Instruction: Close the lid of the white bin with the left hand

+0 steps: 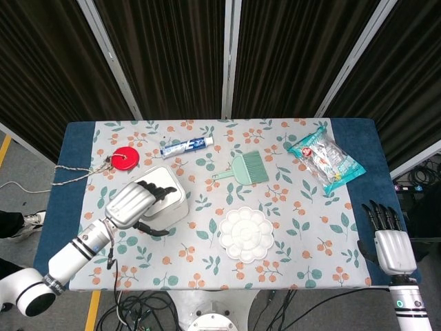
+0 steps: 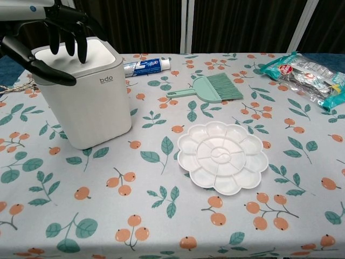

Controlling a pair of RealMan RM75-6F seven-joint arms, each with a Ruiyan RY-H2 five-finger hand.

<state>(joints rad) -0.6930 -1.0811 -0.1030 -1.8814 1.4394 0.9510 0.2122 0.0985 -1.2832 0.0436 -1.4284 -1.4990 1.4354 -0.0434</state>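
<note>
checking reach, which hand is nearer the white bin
Left. The left hand rests on top of the white bin, fingers over its lid. The right hand hangs off the table's far right edge, well away.

We see left hand over white bin, fingers spread on lid. Red disc and toothpaste tube crowd bin's far side. Open tabletop in front of bin. Brush and palette block right; snack bag well apart.
</note>
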